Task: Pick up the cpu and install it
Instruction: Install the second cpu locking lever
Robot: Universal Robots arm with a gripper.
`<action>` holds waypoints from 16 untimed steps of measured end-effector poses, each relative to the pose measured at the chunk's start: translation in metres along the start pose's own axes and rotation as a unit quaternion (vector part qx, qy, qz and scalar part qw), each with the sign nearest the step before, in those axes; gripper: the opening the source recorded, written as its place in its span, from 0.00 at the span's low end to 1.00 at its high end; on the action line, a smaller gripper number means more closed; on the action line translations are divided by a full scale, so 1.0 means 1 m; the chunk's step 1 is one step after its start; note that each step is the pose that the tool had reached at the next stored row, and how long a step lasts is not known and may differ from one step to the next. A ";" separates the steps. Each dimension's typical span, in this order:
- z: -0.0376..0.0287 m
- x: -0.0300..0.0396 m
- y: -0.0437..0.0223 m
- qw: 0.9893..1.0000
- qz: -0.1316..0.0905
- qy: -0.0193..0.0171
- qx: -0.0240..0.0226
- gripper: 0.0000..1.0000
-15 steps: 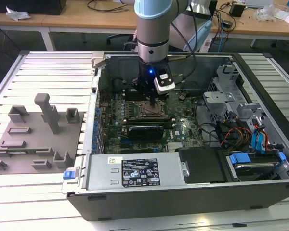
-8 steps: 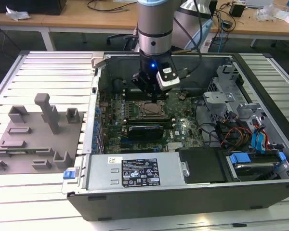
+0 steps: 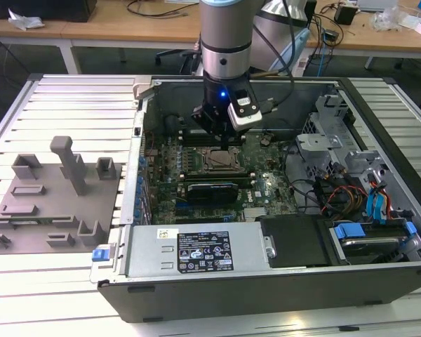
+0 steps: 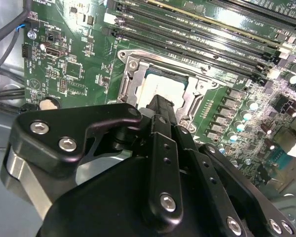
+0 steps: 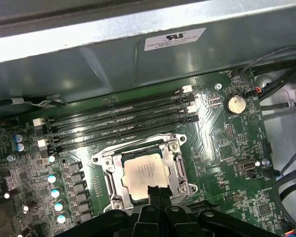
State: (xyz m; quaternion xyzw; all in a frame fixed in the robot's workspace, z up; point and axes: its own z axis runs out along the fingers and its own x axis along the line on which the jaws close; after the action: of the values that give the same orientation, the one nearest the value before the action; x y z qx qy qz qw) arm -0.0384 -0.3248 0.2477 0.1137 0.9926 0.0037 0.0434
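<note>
Now I see the cpu (image 5: 144, 172) seated in the motherboard (image 5: 222, 148) socket (image 5: 175, 148), my gripper (image 4: 160, 106) just above its six o'clock edge; the fingers are shut on nothing.

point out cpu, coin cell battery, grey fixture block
cpu (image 5: 147, 170), first wrist view, centre of its metal top.
coin cell battery (image 5: 235, 104), first wrist view, its round face.
grey fixture block (image 3: 52, 203), exterior view, flat base.

No print can be read: a black label (image 3: 203, 250) sits on the power supply (image 3: 147, 253), a white sticker (image 5: 175, 38) on the case wall (image 5: 89, 69).
</note>
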 end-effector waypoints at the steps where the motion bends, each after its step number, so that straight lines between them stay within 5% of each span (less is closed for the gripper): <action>1: -0.0005 -0.0001 0.0000 1.000 0.000 0.000 0.000 0.11; 16: -0.0008 0.0000 -0.0053 1.000 0.000 0.000 0.000 0.11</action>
State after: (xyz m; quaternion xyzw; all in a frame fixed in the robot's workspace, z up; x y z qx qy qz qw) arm -0.0397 -0.3299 0.2483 0.1137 0.9926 0.0038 0.0434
